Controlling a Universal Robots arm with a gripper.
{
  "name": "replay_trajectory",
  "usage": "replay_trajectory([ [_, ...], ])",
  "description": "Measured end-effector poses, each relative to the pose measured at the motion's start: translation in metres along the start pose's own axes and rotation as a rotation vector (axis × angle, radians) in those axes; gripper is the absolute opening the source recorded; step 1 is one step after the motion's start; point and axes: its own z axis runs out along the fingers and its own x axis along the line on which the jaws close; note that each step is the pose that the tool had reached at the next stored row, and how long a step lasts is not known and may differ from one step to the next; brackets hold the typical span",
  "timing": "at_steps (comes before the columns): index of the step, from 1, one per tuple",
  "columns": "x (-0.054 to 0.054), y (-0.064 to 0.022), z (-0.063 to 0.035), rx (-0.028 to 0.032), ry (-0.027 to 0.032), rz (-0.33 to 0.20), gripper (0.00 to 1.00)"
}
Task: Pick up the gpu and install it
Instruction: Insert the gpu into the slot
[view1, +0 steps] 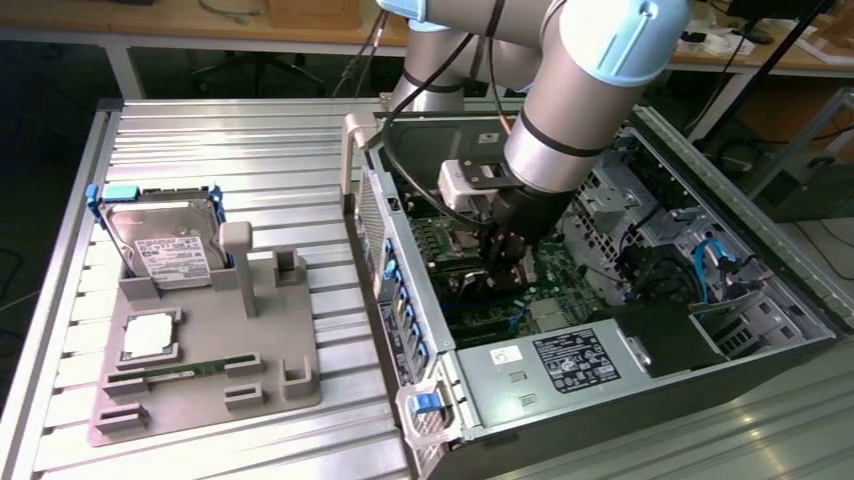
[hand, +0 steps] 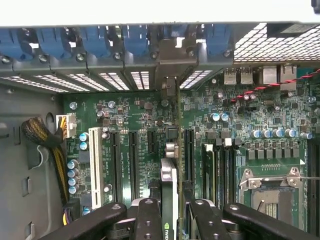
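The arm reaches down into the open computer case (view1: 747, 330), whose side walls rise close around the wrist: the rear wall with its blue slot clips (hand: 135, 42) stands on one side, the drive bays and power supply (view1: 561, 365) on the other, leaving little free room beside the gripper (view1: 501, 262). In the wrist view the gripper's (hand: 170, 215) black fingers (hand: 147, 215) are clamped on the gpu (hand: 169, 165), one on each face of the card, which stands on edge, upright, over the motherboard (hand: 250, 115). The card is seen edge-on as a thin dark strip running from between the fingers towards the rear wall, where its silver metal bracket (hand: 167, 67) sits among the perforated slot covers (hand: 90, 80). Black expansion slots lie just beside it on both sides, and a white slot (hand: 95, 165) stands farther off near a bundle of yellow and black cables (hand: 45, 137). Whether the card's lower edge is fully seated in its slot cannot be told. A small green logo mark shows on the card's near end between the fingers. Outside the case, on the exterior view's left, a grey fixture (view1: 200, 370) on the ribbed metal table (view1: 227, 140) holds a hard drive (view1: 167, 245) upright and a RAM stick (view1: 180, 371) lying flat, well apart from the arm.
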Motion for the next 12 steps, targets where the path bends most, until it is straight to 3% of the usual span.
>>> replay_trajectory([
  [7,0.000,-0.0003,0.0096,-0.0005,0.0012,0.000,0.27],
  [9,0.000,-0.0006,0.0172,-0.0005,0.0005,0.000,0.27],
  [12,0.000,-0.0008,0.0196,0.0007,-0.0024,0.000,0.28],
])
